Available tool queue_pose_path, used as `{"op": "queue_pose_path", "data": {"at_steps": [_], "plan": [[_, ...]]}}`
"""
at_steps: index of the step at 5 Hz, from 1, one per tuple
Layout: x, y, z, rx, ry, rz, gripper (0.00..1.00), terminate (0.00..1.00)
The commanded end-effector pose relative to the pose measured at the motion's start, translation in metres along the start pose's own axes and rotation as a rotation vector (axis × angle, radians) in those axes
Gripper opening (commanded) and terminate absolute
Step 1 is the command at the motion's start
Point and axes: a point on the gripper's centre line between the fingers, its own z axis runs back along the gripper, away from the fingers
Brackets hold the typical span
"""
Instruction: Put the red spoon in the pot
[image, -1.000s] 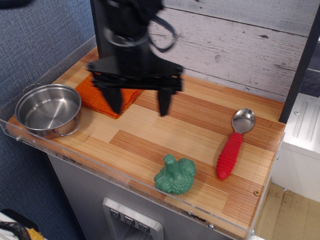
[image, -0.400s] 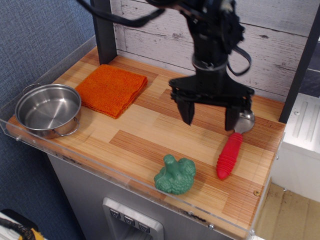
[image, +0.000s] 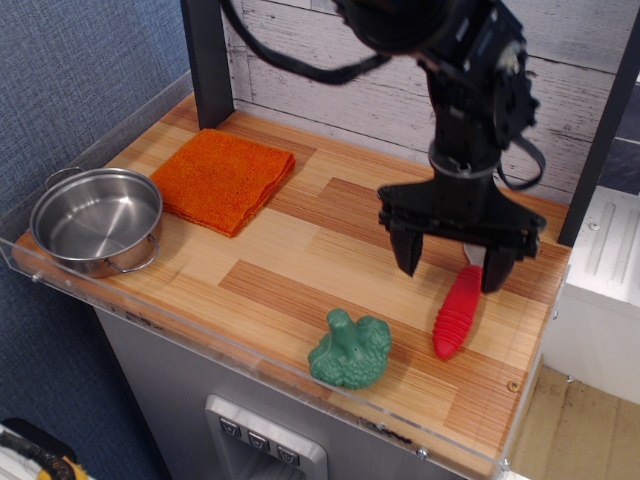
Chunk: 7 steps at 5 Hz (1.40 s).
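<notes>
writing: none readable anywhere, no brands or labels I can make out
broccoli: one green toy broccoli (image: 349, 350), nearest the front edge of the bench (image: 300, 260)
red spoon: just one red spoon (image: 458, 311), lying flat on the bench at near right, only the ribbed handle and a bit of silver metal show, the rest of the bowl end is hidden behind the end effector
end effector: one black end effector (image: 452, 258), fingers spread well apart, hanging over the spoon's far end, holding nothing
pot: one steel pot (image: 97, 220), far left edge, well apart from the spoon
cloth: one folded orange cloth (image: 224, 177), just behind the pot toward the back wall
</notes>
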Motion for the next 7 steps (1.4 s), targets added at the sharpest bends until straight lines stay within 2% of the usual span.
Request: {"op": "queue_pose_path", "data": {"at_steps": [1, 2, 3, 5, 7], "plan": [[0.002, -0.022, -0.008, 0.043, -0.004, -0.023, 1.0, 0.0], [0.002, -0.021, -0.01, 0.064, 0.005, -0.016, 1.0, 0.0], [0.001, -0.015, -0.012, 0.074, 0.01, 0.01, 0.0, 0.0], [0.0, -0.011, -0.004, 0.062, -0.012, 0.048, 0.0, 0.0], [0.001, 0.007, 0.022, 0.082, -0.025, 0.136, 0.0, 0.0]]}}
